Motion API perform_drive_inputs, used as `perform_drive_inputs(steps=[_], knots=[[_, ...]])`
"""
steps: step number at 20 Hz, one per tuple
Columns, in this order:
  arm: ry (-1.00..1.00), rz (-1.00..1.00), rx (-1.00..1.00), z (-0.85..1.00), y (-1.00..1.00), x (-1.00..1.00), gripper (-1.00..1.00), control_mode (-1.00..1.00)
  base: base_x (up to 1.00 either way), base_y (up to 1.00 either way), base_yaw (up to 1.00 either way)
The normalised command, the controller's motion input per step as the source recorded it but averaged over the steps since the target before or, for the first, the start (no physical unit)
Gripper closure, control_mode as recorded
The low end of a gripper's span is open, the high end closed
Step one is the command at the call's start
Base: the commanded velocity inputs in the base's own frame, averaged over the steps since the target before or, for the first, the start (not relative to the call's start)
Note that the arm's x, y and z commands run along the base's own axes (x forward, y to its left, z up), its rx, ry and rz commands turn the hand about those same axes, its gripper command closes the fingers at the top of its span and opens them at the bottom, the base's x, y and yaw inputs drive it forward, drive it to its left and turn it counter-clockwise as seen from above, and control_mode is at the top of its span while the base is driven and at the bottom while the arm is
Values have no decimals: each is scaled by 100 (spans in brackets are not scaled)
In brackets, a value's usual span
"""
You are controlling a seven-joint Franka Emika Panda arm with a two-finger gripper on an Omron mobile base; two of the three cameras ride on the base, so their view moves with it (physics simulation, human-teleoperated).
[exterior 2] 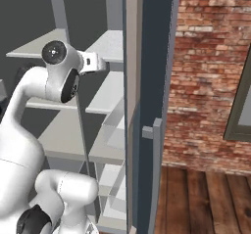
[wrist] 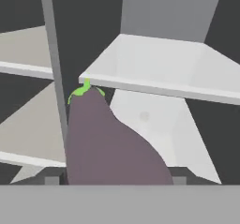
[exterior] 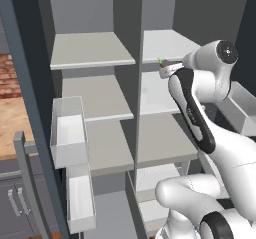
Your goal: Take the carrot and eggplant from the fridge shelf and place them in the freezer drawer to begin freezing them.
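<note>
Purple-brown and smooth, the eggplant (wrist: 105, 138) fills the lower middle of the hand view, its bright green stem tip pointing away from the camera toward the front edge of a pale shelf (wrist: 159, 68). It looks whole and rounded, fatter toward the hand and narrowing to the stem. It runs straight out from between the fingers, and it appears to be off the shelf, so I judge the gripper (exterior: 167, 69) to be clamped on it, though the fingertips themselves are hidden behind its bulk. In the left base view a sliver of the green tip shows just beyond the hand, beside the upper right shelf of the open fridge (exterior: 125, 83).

As for progress: the eggplant seems lifted and in carriage, not yet delivered. The freezer drawer cannot be made out with certainty from here, nor can I find the carrot, so whether it has been dealt with I cannot tell. What remains, at least, is lowering the eggplant into the drawer and letting go.
</note>
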Motion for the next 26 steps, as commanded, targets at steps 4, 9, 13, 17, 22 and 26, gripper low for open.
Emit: perform_drive_inputs(steps=[4,9,13,17,22,26], knots=[[23,-7,0,-11,26,-65,100,-100,0,0,0],[19,-1,0,-34,7,-55,100,-100,0,0,0],[11,0,5,-38,0,-56,100,-100,0,0,0],[4,0,5,-33,1,-52,100,100,-23,2,0],[0,0,0,0,0,0,100,100,-100,18,0],[0,0,0,0,0,0,100,100,-82,30,0]])
